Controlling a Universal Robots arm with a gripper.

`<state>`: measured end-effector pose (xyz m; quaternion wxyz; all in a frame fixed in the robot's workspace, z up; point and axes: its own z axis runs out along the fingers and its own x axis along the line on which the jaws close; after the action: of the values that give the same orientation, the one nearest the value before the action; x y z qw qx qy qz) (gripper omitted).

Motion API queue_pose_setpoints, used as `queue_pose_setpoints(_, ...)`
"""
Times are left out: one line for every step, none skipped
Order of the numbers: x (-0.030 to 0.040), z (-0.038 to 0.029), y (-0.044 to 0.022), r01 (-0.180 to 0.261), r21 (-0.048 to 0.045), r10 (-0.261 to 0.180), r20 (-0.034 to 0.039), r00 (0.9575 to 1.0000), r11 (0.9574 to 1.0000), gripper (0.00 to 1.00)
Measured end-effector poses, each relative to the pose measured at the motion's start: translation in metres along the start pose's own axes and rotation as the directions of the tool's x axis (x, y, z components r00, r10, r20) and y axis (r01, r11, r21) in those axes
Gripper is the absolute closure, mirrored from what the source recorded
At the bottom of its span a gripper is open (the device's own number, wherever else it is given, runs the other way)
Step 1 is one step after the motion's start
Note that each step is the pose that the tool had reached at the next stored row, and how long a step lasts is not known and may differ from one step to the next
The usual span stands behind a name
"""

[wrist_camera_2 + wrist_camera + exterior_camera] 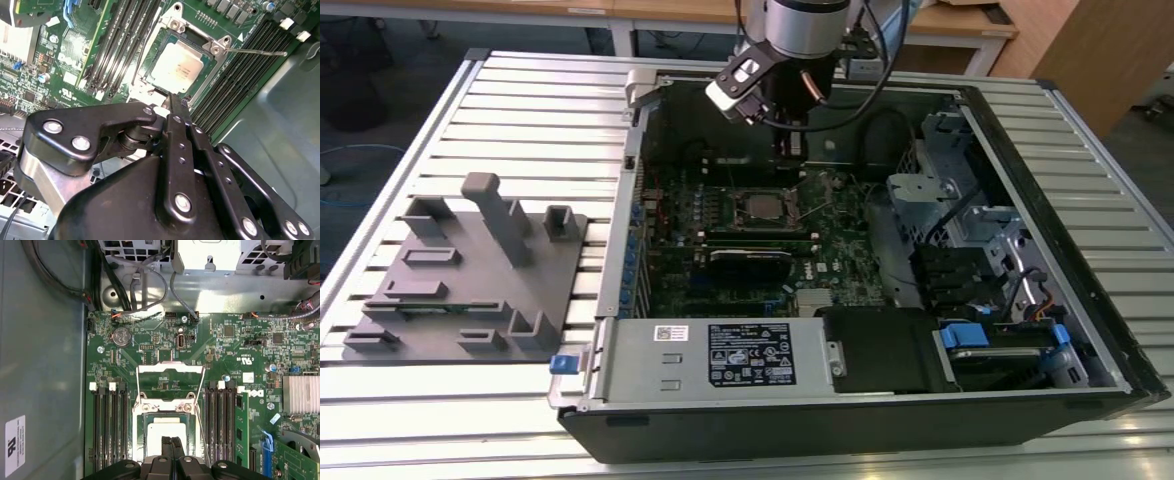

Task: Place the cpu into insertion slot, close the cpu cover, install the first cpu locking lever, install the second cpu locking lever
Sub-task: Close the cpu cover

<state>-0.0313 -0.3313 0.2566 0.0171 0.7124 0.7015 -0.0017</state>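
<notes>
Gripper jaws are pressed flat together with nothing between them, hanging over the near edge of the cpu in the first wrist view. The second wrist view shows the same black linkage and closed tips just short of the chip. The cpu lies flat and square inside the insertion slot, silvery top up, with the slot's metal rim showing round it. Beyond it the cpu cover stands swung open on its hinge, and green board shows through its square cut-out. In the second wrist view, one thin locking lever sticks out sideways from a corner of the socket, lying over the memory slots. Long black memory slots flank the socket on both sides of the green motherboard. In the exterior view the arm reaches down into the open computer case. The case lies on a slatted metal table. A grey moulded fixture sits beside the case at the exterior view's left.
</notes>
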Motion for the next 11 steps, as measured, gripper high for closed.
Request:
queue_pose_setpoints(0.0000,0.0000,0.0004,0.000,0.0000,0.000,0.0001,1.0000,1.0000,0.90)
queue_pose_setpoints(0.0000,0.0000,0.0004,0.000,0.0000,0.000,0.0001,1.0000,1.0000,0.90)
queue_pose_setpoints(0.0000,0.0000,0.0004,0.000,0.0001,0.000,0.0001,1.0000,1.0000,0.90)
queue_pose_setpoints(0.0000,0.0000,0.0004,0.000,0.0000,0.000,0.0000,1.0000,1.0000,0.90)
queue_pose_setpoints(0.0000,0.0000,0.0005,0.000,0.0001,0.000,0.0001,1.0000,1.0000,0.90)
queue_pose_setpoints(0.0000,0.0000,0.0005,0.000,0.0000,0.000,0.0000,1.0000,1.0000,0.90)
queue_pose_setpoints(0.0000,0.0000,0.0005,0.000,0.0000,0.000,0.0000,1.0000,1.0000,0.90)
queue_pose_setpoints(0.0000,0.0000,0.0007,0.000,0.0000,0.000,0.0000,1.0000,1.0000,0.90)
queue_pose_setpoints(0.0000,0.0001,0.0012,0.000,0.0000,0.000,-0.0001,1.0000,1.0000,0.90)
queue_pose_setpoints(0.0001,0.0002,0.0019,0.000,0.0000,0.000,0.0000,1.0000,1.0000,0.90)
queue_pose_setpoints(0.0001,0.0002,0.0030,0.000,0.0000,0.000,0.0000,1.0000,1.0000,0.90)
